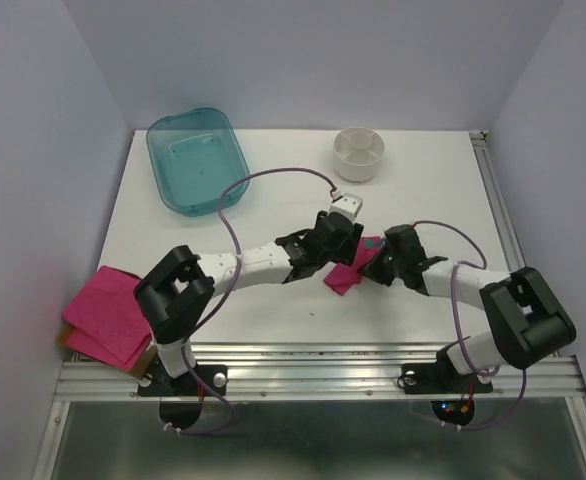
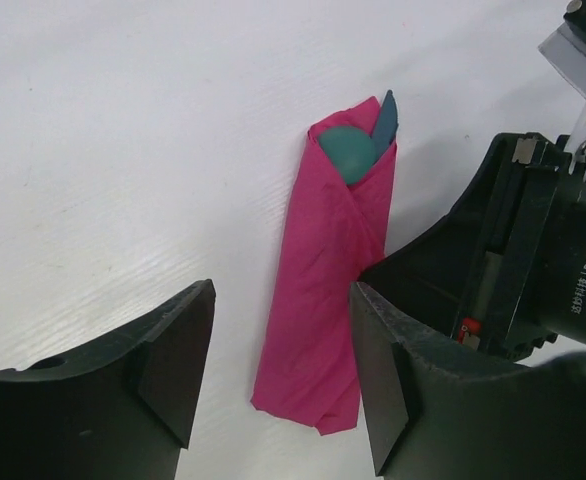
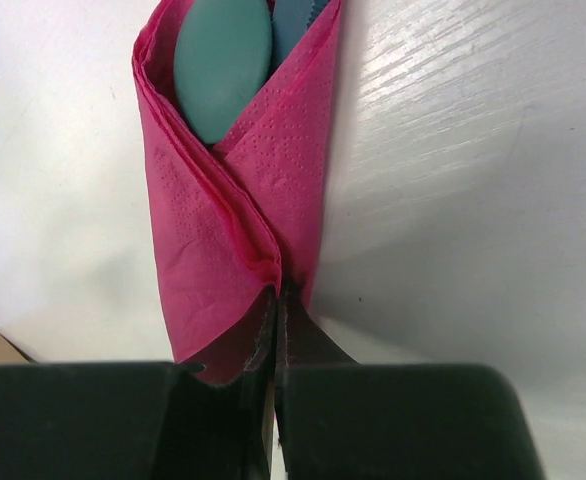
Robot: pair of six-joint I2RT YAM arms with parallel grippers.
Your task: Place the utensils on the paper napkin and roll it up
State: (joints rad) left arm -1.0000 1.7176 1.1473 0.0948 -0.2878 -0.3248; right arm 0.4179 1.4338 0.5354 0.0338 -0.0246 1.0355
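Observation:
The paper napkin (image 1: pixel 345 276) lies in the middle of the table, wrapped into a narrow magenta roll (image 2: pixel 323 270) around the utensils. Only their dark-teal ends, a spoon bowl (image 2: pixel 348 152) and a pointed tip, stick out of the far end. My left gripper (image 2: pixel 283 360) is open and empty, its jaws standing wide on either side of the roll's near end, above it (image 1: pixel 335 252). My right gripper (image 3: pixel 278 305) is shut on the napkin's overlapping edge (image 3: pixel 218 230) on the roll's right side (image 1: pixel 378 262). The spoon bowl (image 3: pixel 223 60) shows at the top of the right wrist view.
A teal plastic tub (image 1: pixel 195 160) stands at the back left. A white round bowl (image 1: pixel 359 153) stands at the back middle. A pile of pink napkins (image 1: pixel 106 315) lies at the table's front left edge. Grey walls close in both sides.

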